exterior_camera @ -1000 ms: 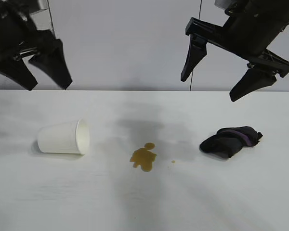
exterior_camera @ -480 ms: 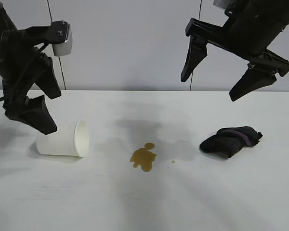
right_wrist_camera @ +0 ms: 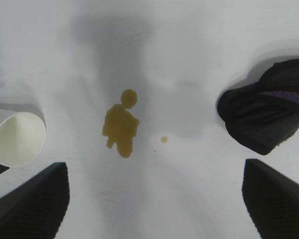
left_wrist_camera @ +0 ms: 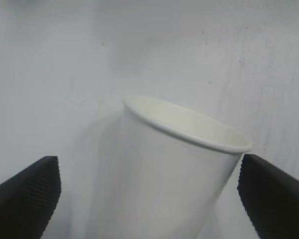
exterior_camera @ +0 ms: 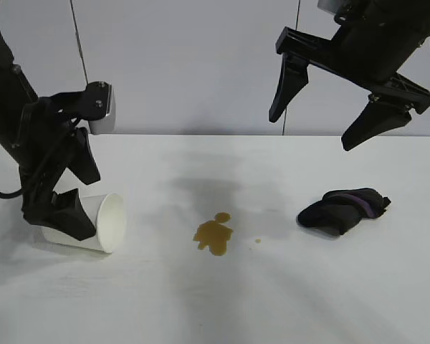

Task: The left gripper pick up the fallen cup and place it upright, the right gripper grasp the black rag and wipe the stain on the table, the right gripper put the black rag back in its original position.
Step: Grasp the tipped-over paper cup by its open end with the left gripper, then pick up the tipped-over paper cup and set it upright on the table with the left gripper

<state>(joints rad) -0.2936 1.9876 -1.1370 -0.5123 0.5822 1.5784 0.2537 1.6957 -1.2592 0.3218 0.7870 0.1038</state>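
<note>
Between the spread fingers of the left hand (exterior_camera: pixel 66 192) lies the tipped cup (exterior_camera: pixel 100 223), ungrasped.

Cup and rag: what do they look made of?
Cup: likely paper, plain matte white, with a thin rolled rim and no gloss. Black rag: soft cloth, matte, slumped in folds, with a purple edge stripe; the exact fabric cannot be told.
</note>
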